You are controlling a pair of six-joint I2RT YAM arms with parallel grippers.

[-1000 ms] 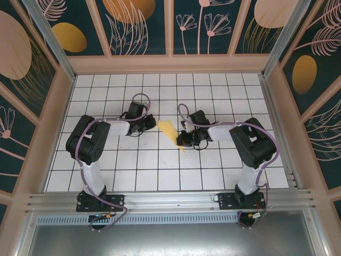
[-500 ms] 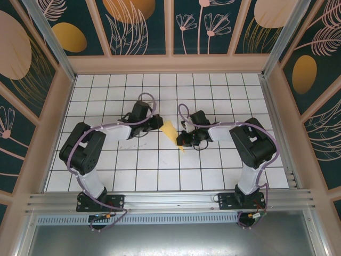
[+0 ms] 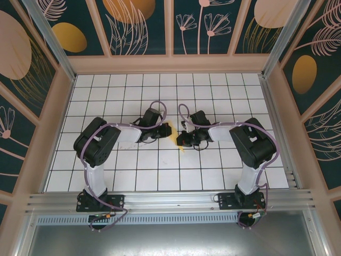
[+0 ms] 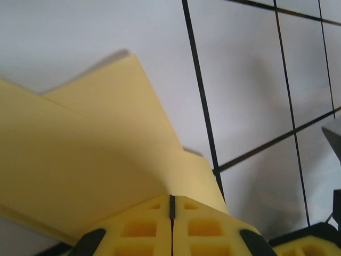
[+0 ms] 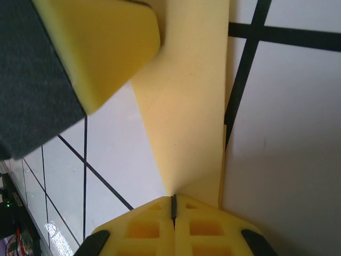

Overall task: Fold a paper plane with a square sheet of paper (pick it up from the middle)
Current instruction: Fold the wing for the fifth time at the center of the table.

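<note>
Paper plane point(image 3: 171, 132): part-folded, pale yellow, lies low over the white tiled table point(image 3: 138, 170) near its middle, held down by the right gripper while the left one slides over it.

Left arm: rises from its near-edge base, bends at a raised elbow, reaches rightward with the forearm low and the wrist turned toward the centre. Left gripper point(image 3: 164, 131) point(image 4: 171, 213): jaws pressed together to a thin seam, pressing on top of layered paper point(image 4: 80, 160) fanning up and left from the tips.

Right arm: mirrors that pose, elbow high at the right, forearm stretched leftward, wrist dipped to the tiles. Right gripper point(image 3: 179, 140) point(image 5: 173, 209): jaws likewise closed tight, gripping a narrow folded strip point(image 5: 186, 106) running straight away from the tips. Meets the left gripper's yellow finger point(image 5: 96, 48) at the strip's far end.
</note>
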